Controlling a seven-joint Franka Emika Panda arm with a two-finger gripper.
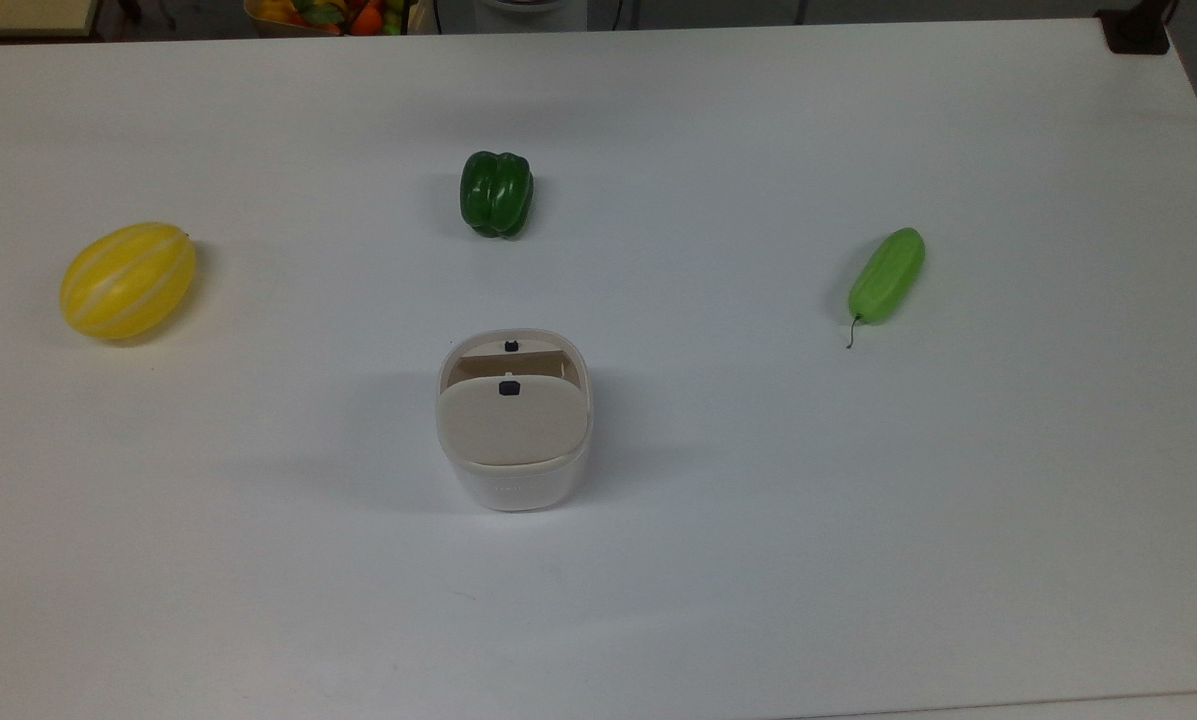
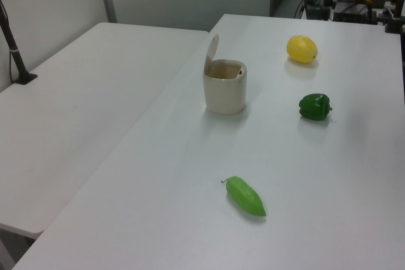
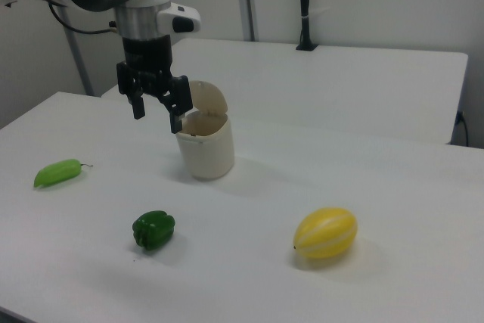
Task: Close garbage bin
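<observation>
Garbage bin (image 3: 205, 149) stands on the surface (image 3: 378, 187), beige lid (image 3: 208, 98) raised. Gripper (image 3: 157, 115) hovers beside it in the right view, jaws apart and empty.

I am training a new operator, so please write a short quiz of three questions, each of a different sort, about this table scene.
1. True or false: the garbage bin's lid is shut flat.
2. In the top view, which item lies farthest to the top view's left? A) green pepper B) yellow melon C) light green gourd
3. Fill in: in the right view, the gripper has its fingers ____.

Key:
1. False; the lid stands raised.
2. B
3. open
</observation>
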